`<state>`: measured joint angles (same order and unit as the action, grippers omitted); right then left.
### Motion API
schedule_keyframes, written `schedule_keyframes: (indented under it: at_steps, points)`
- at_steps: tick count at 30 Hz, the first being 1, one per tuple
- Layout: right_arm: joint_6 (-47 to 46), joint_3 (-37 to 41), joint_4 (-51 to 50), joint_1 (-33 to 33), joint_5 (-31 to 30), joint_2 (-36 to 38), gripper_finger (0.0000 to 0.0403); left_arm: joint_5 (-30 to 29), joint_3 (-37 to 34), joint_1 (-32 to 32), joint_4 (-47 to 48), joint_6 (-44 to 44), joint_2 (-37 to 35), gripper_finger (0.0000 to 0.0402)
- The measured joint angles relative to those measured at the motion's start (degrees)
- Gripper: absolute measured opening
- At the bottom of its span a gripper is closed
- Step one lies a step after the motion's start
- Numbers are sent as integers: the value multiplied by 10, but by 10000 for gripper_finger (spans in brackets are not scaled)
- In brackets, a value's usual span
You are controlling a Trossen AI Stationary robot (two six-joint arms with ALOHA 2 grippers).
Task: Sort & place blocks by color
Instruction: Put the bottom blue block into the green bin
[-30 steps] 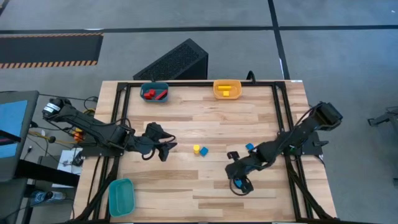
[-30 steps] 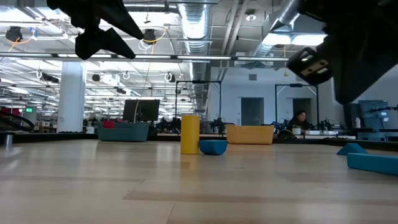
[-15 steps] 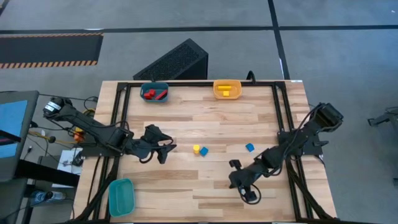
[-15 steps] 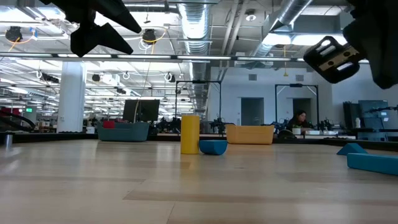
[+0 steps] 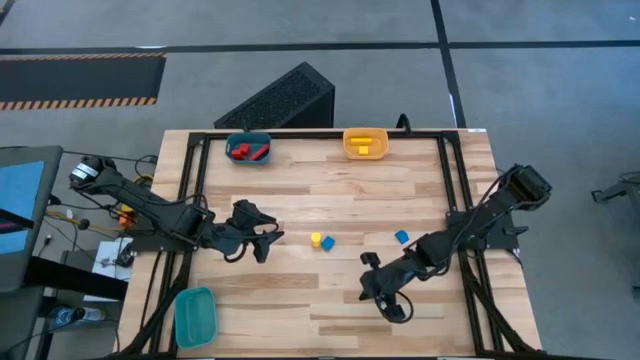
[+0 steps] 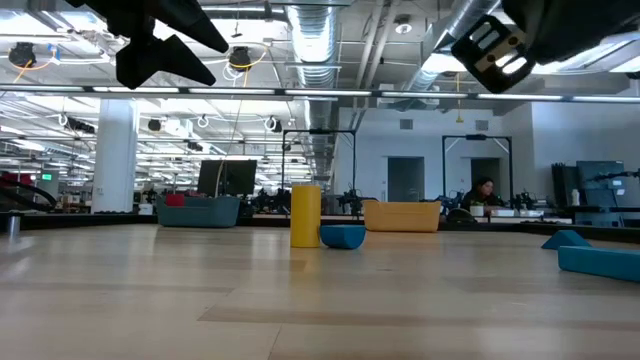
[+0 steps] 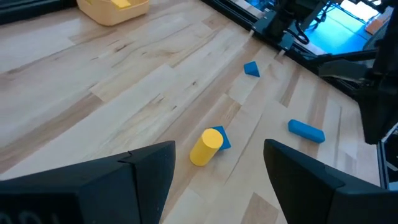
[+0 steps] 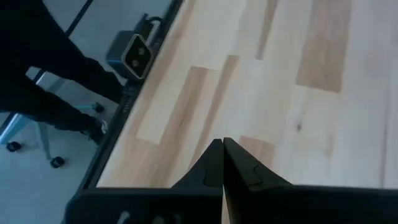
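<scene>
A yellow cylinder [image 5: 316, 240] stands upright mid-table with a blue block [image 5: 328, 243] touching it. A blue wedge [image 5: 401, 237] lies farther right. A blue bar [image 7: 306, 131] lies flat on the table near the right arm and is hidden in the high view. My left gripper [image 5: 265, 241] hovers open to the left of the cylinder [image 7: 205, 147]. My right gripper [image 5: 375, 290] is shut and raised above the table [image 6: 495, 45], holding nothing [image 8: 222, 146]. Red blocks [image 5: 248, 151] lie in the dark teal bin, and a yellow block [image 5: 364, 147] lies in the orange-yellow bin.
The dark teal bin [image 5: 248, 138] and the orange-yellow bin [image 5: 365, 134] sit at the table's far edge. A lighter teal bin [image 5: 195, 316] sits at the near left corner. A black frame rail [image 5: 455, 200] runs along each side. A black box [image 5: 280, 98] stands behind the table.
My right gripper swung toward the near edge, then came back slightly to the left and rose higher above the table. My left gripper stayed almost still. The blocks have not moved.
</scene>
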<state>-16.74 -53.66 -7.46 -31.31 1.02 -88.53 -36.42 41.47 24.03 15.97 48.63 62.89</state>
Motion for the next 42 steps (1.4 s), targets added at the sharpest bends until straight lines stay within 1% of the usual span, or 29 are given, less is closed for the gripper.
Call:
schedule_keyframes:
  at_steps: [4, 8, 12, 16, 19, 21, 24, 27, 30, 33, 37, 40, 42]
  points:
    - [22, -12, -1, -5, 31, -21, 24, 0, 0, 0, 0, -9, 0, 233]
    - [41, -30, -18, -7, 35, -52, 34, 0, 0, 0, 2, -10, 0, 233]
    - [78, -60, -56, -4, 35, -75, 60, 3, 0, 0, 1, -9, 0, 233]
    - [151, -81, -112, 0, 34, -101, 107, 28, 0, 0, 3, -9, 0, 233]
    - [203, -93, -195, 4, 33, -117, 156, 42, 0, 0, 9, -3, 0, 233]
    - [211, -93, -255, 8, 33, -126, 190, 47, 0, 0, 16, 9, 0, 233]
    - [185, -93, -298, 15, 34, -130, 231, 49, 0, 3, 20, 29, 0, 233]
    - [111, -93, -311, 21, 36, -128, 253, 43, 0, 4, 30, 45, 0, 233]
    - [8, -93, -292, 21, 34, -127, 259, 35, 0, 4, 35, 47, 0, 233]
    - [-149, -93, -307, 17, 26, -126, 260, 30, 0, 4, 44, 51, 0, 233]
    - [-430, -93, -323, 18, 23, -125, 260, 14, 0, 4, 44, 51, 0, 233]
    - [-554, -93, -321, 5, 20, -125, 260, -12, 0, 3, 44, 45, 0, 233]
    - [-627, -93, -313, -8, 16, -125, 260, -18, 0, -3, 44, 35, 0, 233]
